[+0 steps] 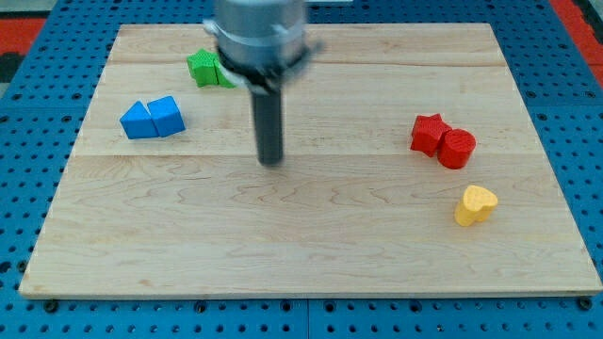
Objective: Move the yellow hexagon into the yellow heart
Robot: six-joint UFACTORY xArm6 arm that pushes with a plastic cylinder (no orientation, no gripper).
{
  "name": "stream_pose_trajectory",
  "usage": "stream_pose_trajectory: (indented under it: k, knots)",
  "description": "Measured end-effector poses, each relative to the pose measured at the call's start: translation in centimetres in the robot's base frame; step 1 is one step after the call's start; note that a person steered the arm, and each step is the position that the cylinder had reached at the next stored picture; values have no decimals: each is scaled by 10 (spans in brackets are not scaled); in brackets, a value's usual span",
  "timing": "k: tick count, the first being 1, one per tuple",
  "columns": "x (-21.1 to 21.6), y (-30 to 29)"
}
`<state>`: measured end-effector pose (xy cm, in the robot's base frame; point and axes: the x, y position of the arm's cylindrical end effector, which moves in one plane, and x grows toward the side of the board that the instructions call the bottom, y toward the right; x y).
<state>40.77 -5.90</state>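
The yellow heart (476,204) lies on the wooden board (311,254) at the view's lower right. No yellow hexagon shows in this view; the arm's blurred body hides part of the board's top. My tip (271,161) is moving low over the board near its middle, far to the left of the yellow heart and touching no block.
A red star (429,133) and a red cylinder (457,148) touch each other just above the yellow heart. Two blue blocks (152,119) sit together at the left. A green block (203,68) sits at the top, partly hidden by the arm.
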Motion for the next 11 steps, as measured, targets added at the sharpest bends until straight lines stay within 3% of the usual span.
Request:
stream_pose_trajectory:
  k: [1,2,3,4,5,7,8,9,10,11]
  knots:
    - [-99,58]
    - [-162,88]
    - [-179,-30]
    - [-129,-13]
    - [-123,41]
    - [-136,45]
    - [-115,82]
    - [-126,98]
    - [-92,124]
    - [-5,125]
